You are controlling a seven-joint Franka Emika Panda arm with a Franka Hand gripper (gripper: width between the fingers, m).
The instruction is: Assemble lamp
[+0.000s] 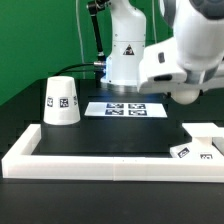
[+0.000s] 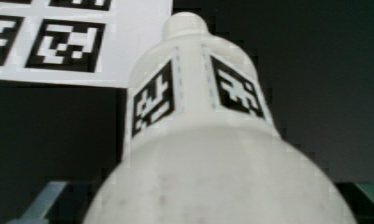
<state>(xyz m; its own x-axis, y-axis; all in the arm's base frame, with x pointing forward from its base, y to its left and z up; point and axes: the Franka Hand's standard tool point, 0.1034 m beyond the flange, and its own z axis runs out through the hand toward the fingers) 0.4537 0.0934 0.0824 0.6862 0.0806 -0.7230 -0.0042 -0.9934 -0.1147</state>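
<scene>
The white bulb [image 2: 198,130], with black-and-white tags on its narrow neck, fills the wrist view and sits between my gripper's [image 2: 205,208] two fingers [image 2: 52,198], which show at either side of its round body. In the exterior view my gripper [image 1: 186,96] hangs above the table at the exterior view's right, and the bulb shows just under it. The tapered shade [image 1: 62,102] stands mouth down on the exterior view's left. The flat base [image 1: 197,148] lies at the exterior view's right, near the border rail.
The marker board [image 1: 125,108] lies at the back middle of the table and also shows in the wrist view [image 2: 59,40]. A long white border rail [image 1: 100,160] runs along the front and left. The arm's white pedestal [image 1: 125,55] stands behind.
</scene>
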